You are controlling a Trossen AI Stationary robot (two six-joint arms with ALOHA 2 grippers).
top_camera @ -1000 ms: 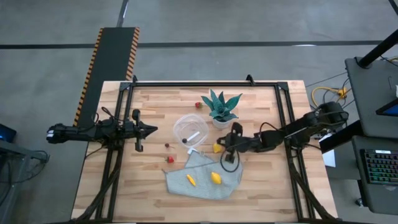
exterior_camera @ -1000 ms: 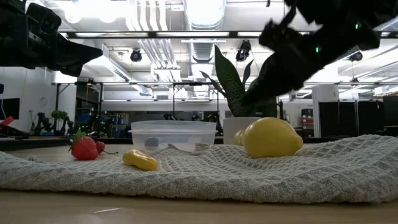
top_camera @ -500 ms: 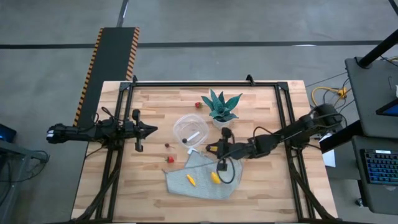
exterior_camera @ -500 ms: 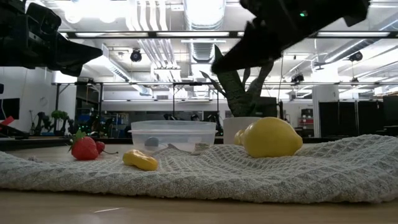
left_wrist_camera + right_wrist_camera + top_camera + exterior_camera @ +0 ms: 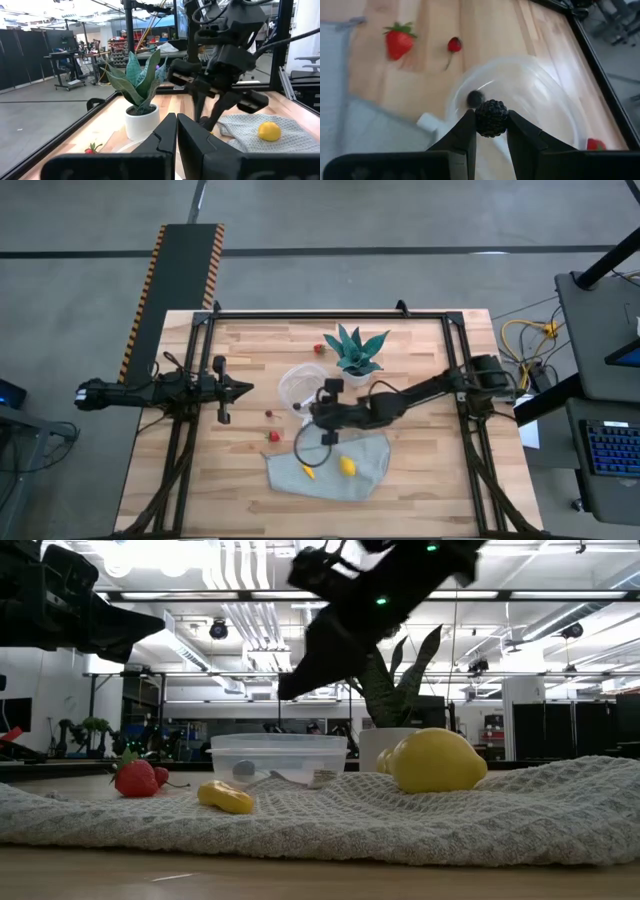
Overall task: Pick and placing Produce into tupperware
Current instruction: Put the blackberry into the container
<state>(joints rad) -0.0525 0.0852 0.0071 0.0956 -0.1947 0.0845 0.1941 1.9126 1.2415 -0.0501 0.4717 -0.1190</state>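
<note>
My right gripper (image 5: 491,131), pinching a blackberry (image 5: 492,118), looks roughly over the tupperware (image 5: 560,107) rim, bowl centre around 12 o'clock, so I'd nudge forward.

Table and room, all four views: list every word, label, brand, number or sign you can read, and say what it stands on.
Readable text: none, in any view.
Table, cloth, tupperware, plant pot, fruits: no lettering shows.
Room behind, low and left wrist views: any signs there are too small or blurred to read.
Striped strip beside the table: yellow-black hazard stripes, no words.
</note>
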